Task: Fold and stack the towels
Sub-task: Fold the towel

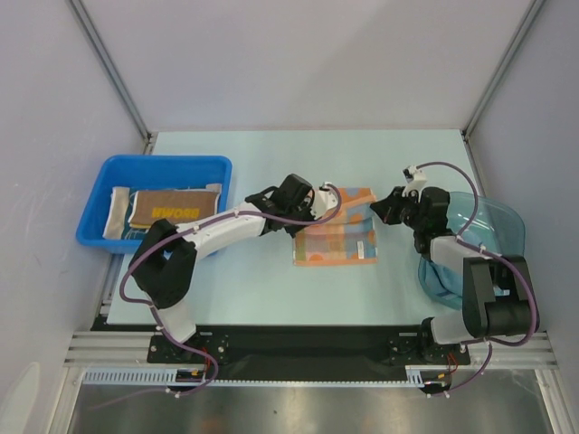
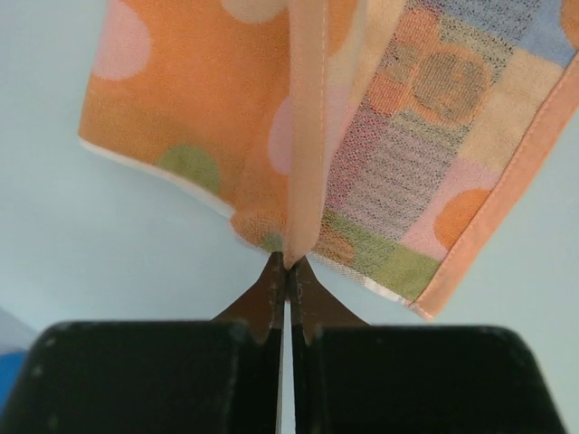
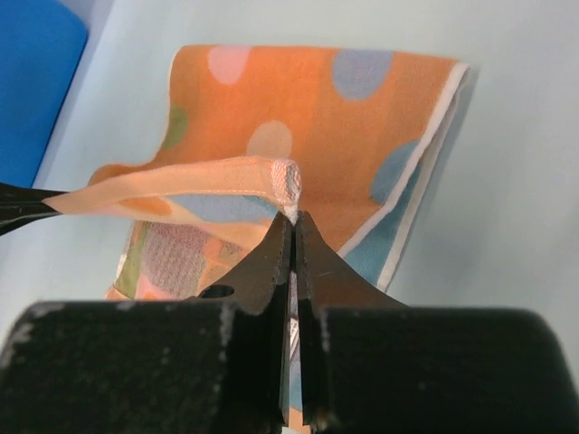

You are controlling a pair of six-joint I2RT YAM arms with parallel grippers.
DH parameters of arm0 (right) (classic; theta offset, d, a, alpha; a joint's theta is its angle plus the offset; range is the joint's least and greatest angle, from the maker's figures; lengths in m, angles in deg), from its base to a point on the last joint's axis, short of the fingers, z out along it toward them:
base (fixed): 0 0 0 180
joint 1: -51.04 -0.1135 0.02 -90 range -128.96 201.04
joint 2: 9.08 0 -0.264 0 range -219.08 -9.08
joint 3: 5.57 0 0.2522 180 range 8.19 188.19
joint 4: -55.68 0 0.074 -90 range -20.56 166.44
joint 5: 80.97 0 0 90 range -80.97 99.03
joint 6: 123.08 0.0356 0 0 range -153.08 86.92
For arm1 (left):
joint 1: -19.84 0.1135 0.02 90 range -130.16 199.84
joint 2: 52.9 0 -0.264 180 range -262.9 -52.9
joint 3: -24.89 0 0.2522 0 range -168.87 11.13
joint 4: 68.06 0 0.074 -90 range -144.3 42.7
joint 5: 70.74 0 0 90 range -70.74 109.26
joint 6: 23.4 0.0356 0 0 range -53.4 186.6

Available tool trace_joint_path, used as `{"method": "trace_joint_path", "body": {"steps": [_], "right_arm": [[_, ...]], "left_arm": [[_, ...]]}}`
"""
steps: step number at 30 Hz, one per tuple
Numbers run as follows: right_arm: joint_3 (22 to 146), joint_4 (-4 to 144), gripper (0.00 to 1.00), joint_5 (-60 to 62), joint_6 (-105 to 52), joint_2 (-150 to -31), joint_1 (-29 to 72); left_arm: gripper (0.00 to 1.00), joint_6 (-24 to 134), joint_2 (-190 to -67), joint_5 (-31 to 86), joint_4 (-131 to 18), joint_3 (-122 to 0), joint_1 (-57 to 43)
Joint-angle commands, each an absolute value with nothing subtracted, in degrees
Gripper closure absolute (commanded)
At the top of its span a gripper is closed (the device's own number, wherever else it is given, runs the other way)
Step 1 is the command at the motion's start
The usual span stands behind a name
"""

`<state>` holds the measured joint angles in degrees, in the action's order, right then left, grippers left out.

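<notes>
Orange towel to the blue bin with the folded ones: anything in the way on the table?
Nothing visible lies on the table between the orange towel and the blue bin. Only the left arm crosses that stretch, above the surface.

The top camera hangs high over the near edge and looks down on the whole surface (image 1: pixel 271 289), right out to the far wall. Each wrist camera sits just behind its own fingers, very close in. The one on the left gripper (image 2: pixel 288 267) faces right, and the one on the right gripper (image 3: pixel 294 221) faces left. All three views share the orange towel (image 1: pixel 339 240) mid-scene. The right wrist and top views also share the blue bin (image 3: pixel 36 81) at far left.
</notes>
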<state>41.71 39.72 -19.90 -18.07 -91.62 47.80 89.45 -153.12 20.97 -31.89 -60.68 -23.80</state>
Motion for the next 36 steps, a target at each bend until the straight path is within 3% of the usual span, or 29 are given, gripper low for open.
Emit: {"method": "trace_joint_path", "body": {"steps": [1, 8, 27, 34, 36], "right_arm": [[40.45, 41.83, 1.0, -19.01, -17.52, -88.44, 47.88], [39.93, 51.15, 1.0, -16.82, -17.61, -85.02, 46.3], [38.96, 58.54, 1.0, -16.72, -16.55, -83.96, 45.33], [37.56, 65.74, 0.68, -13.92, -15.87, -78.62, 46.12], [38.6, 68.8, 0.65, -11.47, -14.28, -76.5, 46.56]], "left_arm": [[1.0, 87.17, -150.02, 20.49, -31.54, -59.97, -24.81], [1.0, 85.58, -150.63, 19.52, -29.78, -59.18, -26.22], [1.0, 83.04, -151.25, 15.48, -28.28, -58.48, -28.77], [0.8, 79.18, -150.11, 20.83, -28.9, -56.11, -29.21], [0.73, 77.68, -149.75, 23.54, -27.85, -55.93, -29.56]]}}
